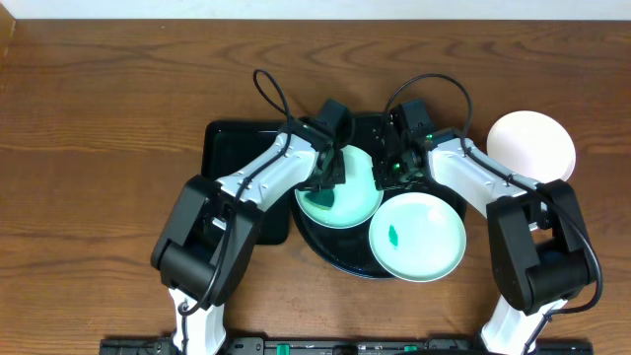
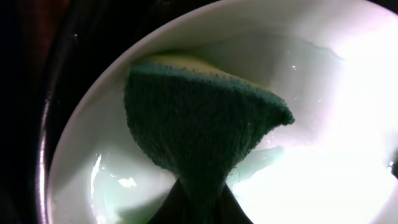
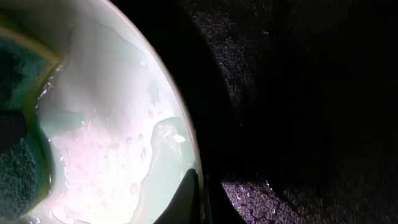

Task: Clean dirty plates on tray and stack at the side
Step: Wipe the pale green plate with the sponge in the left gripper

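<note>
On the round black tray (image 1: pixel 340 258) lie two mint green plates. The left plate (image 1: pixel 353 202) is wet; my left gripper (image 1: pixel 323 187) is shut on a green sponge (image 2: pixel 199 134) pressed into it (image 2: pixel 323 143). My right gripper (image 1: pixel 386 170) is shut on that plate's right rim (image 3: pixel 186 149), one finger inside and one outside. The sponge also shows at the left edge of the right wrist view (image 3: pixel 15 168). The second mint plate (image 1: pixel 417 237) at front right bears a small green smear. A white plate (image 1: pixel 532 146) sits on the table at the right, off the tray.
A rectangular black tray (image 1: pixel 237 148) lies behind and left of the round tray, partly under my left arm. Cables loop above both wrists. The wooden table (image 1: pixel 99 148) extends on all sides.
</note>
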